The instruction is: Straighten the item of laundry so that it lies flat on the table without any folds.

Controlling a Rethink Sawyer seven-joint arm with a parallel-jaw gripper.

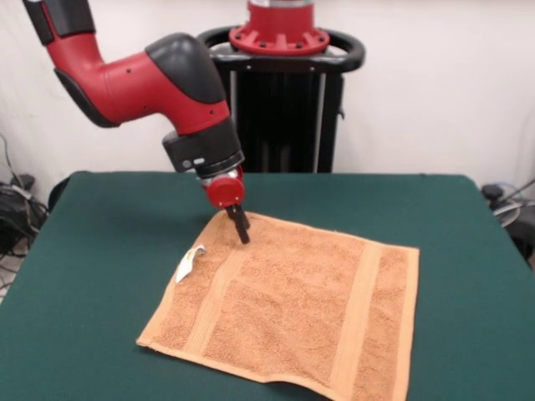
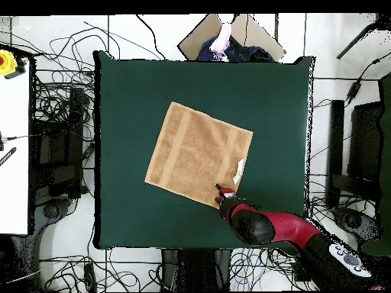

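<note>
The orange-tan towel [image 1: 292,309] [image 2: 198,152] lies spread out and flat on the green table [image 1: 100,267] [image 2: 130,99], turned at a slight angle. Two woven bands run across it near opposite edges. Its small white tag [image 1: 191,262] [image 2: 239,171] sticks out from one side edge. My gripper [image 1: 242,230] [image 2: 220,188] is down at the towel's corner closest to the robot, its dark tips touching or just over the cloth. The tips are spread apart, with no cloth visibly lifted between them.
An open cardboard box with dark cloth and a pink item [image 2: 229,42] sits beyond the table's far edge in the overhead view. Cables [image 2: 53,122] cover the floor around the table. A white bench [image 2: 14,137] stands to the left.
</note>
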